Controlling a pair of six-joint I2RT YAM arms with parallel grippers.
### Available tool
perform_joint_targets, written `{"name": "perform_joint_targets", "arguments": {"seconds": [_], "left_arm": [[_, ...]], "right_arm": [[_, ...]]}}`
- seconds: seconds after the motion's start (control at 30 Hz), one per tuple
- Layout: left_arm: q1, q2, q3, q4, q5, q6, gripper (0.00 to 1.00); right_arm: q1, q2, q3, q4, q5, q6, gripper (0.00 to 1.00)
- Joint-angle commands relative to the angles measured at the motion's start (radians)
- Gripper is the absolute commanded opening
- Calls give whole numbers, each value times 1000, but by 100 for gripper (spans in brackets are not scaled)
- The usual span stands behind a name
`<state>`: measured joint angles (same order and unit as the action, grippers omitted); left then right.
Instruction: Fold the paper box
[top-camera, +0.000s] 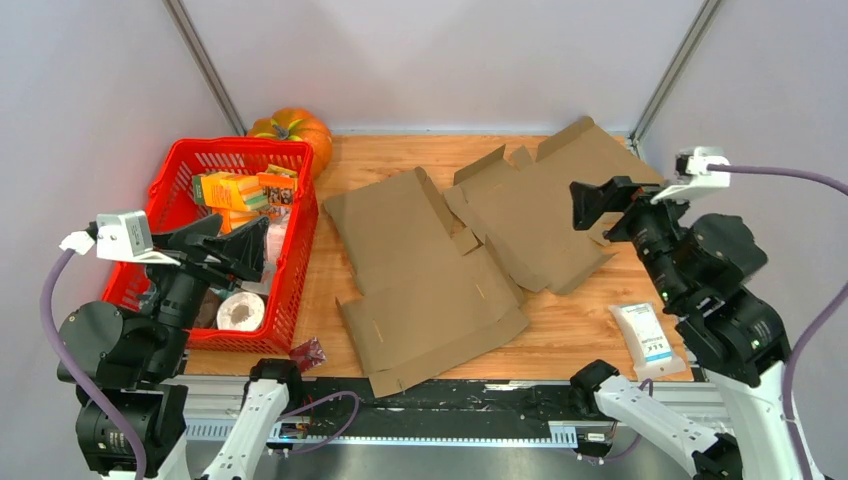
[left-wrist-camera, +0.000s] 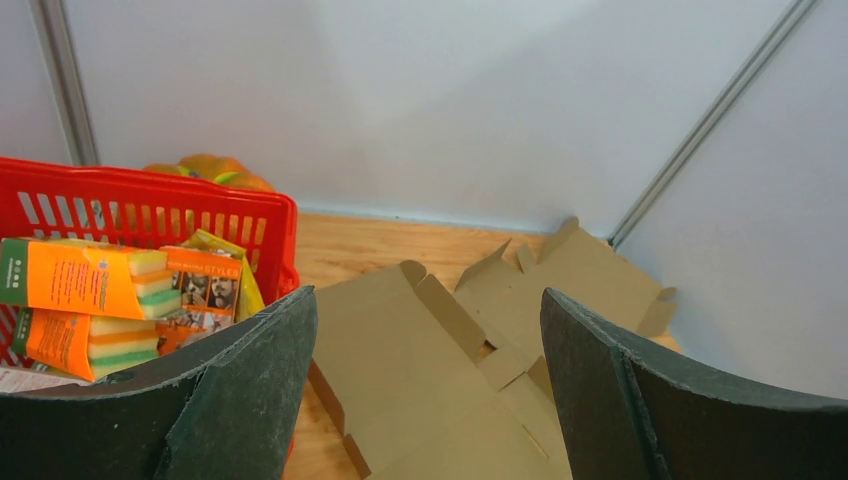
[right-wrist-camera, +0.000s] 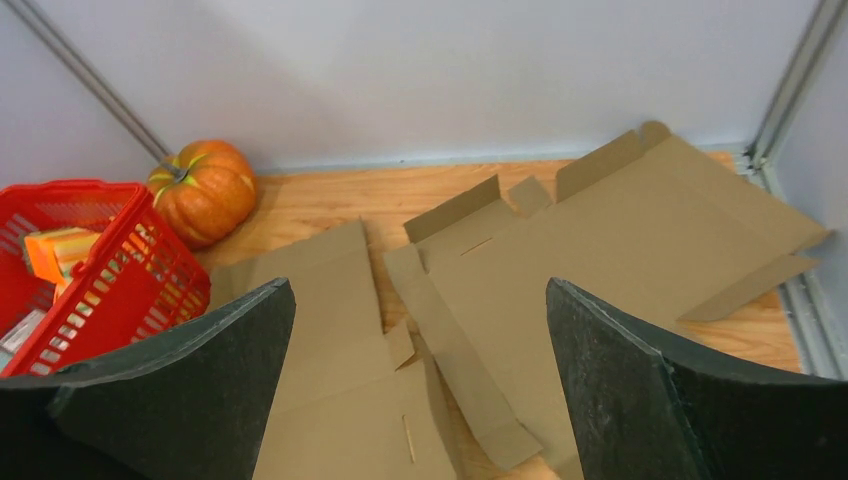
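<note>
The left gripper and right gripper were wide open and empty, and the flat brown cardboard box sheet at their 12 o'clock looked light and bendy, best grabbed by its 6 o'clock edge.

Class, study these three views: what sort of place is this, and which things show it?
Probably a robotics test cell, not a home: two robot arms mounted at a wooden table, plain grey walls around it, and staged props: flat cardboard blanks, a red basket, a pumpkin.
</note>
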<state>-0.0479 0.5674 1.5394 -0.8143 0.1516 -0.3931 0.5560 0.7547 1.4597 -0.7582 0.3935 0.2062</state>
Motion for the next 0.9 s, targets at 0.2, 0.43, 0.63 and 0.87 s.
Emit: {"name": "perform_joint_targets", "arguments": {"seconds": [0.2,0.43,0.63,0.87], "left_arm": [[6,20,-28,41,60,-1,90],[6,94,-63,4,255,-4,90],[-108,84,-319,162,359,-104,91],[-489,144,-443,217,88,-81,91]], "right_arm": [[7,116,-120,-3,-359,159,100],[2,95,-398,-33,-484,306,100],[-111,61,-717,22,-734,438,100],[-131,-58,-918,63,-608,603,100]]}}
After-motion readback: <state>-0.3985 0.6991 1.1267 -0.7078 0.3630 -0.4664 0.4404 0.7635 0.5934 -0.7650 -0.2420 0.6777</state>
